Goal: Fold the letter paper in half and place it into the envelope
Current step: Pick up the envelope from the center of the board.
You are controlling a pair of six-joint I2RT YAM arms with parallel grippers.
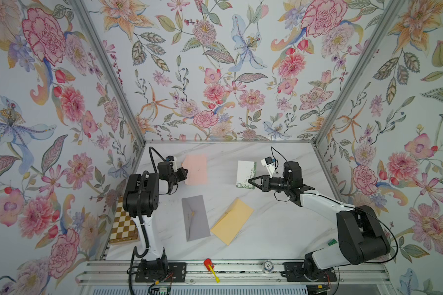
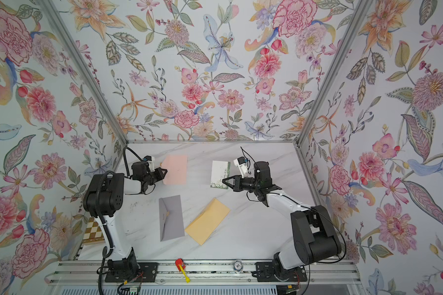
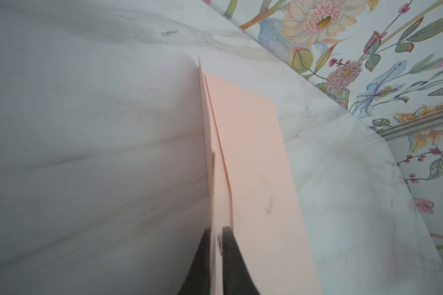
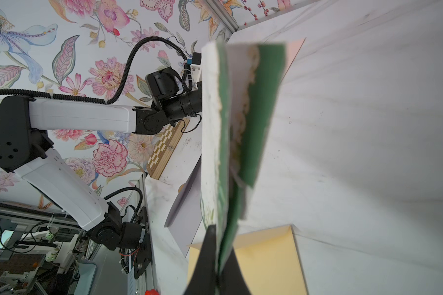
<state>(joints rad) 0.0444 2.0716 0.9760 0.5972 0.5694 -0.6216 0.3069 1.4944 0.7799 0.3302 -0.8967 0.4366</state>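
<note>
Letter (image 1: 245,174): folded white sheet with a green floral border, being held off the surface (image 1: 279,224) by the right hand (image 1: 250,181), slightly right of centre.
Right hand: pinching the letter's near edge, jaws closed on the paper; the right wrist view is showing both leaves of the letter (image 4: 216,132) splaying apart beyond the pinch.
Left hand (image 3: 216,245): clenching on the raised flap of the pink envelope (image 3: 256,163); the jaws are nearly together with the thin flap edge between them.
Pink envelope: lying at the far left of the surface in both top views, well apart from the letter.
Other envelopes: a grey one (image 1: 195,217) and a yellow one (image 1: 232,221) lying side by side nearer the front, untouched.
Step in hand: judging from this, the fold is made and the pocket is being opened for insertion.
Doing it well: lifting the flap gently so the mouth is gaping without dragging the envelope; bringing the letter across with its creased edge leading, low and flat; keeping the two leaves pressed together so neither is catching on the mouth.
Risk: the splayed leaves may be snagging on the envelope's edge; the light envelope may be sliding.
Wrist views only: the flap standing up from the envelope body, and the gap between the letter's leaves.
Top views only: the spacing between letter and pink envelope, and the two spare envelopes' layout.
</note>
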